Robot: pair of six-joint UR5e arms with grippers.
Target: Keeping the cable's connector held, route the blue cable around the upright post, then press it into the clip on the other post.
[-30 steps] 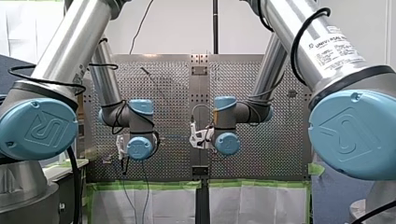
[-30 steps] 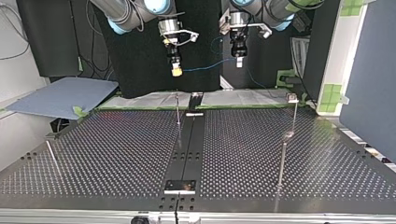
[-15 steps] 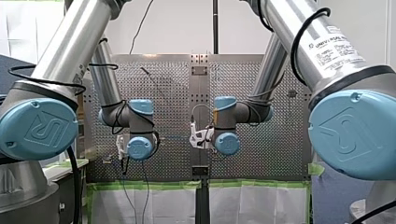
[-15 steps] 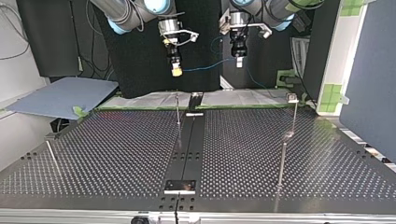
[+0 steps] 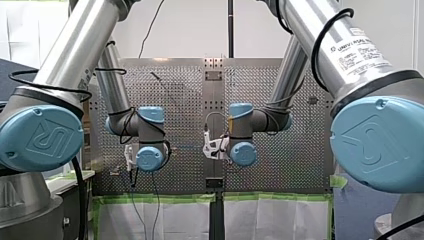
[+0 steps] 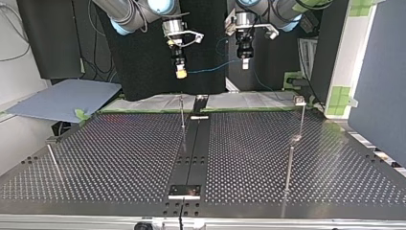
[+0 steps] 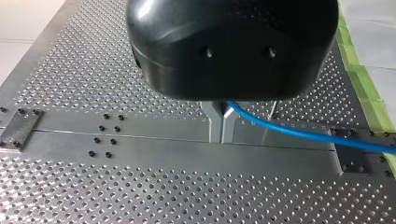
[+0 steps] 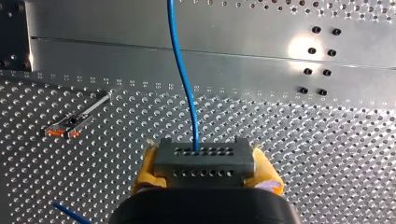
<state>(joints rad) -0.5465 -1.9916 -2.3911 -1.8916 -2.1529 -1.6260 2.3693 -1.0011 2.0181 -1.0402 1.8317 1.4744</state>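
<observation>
One blue cable hangs well above the perforated table, strung from my right gripper, whose yellow pads clamp the grey connector, to my left gripper, whose metal fingers are pinched shut on it. The upright post and the clip post stand on the table below, untouched by it.

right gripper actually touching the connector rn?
Touching. The right wrist view shows the grey connector clamped in the right gripper, its yellow pads pressed against both ends with no gap. The blue cable leaves its front.
</observation>
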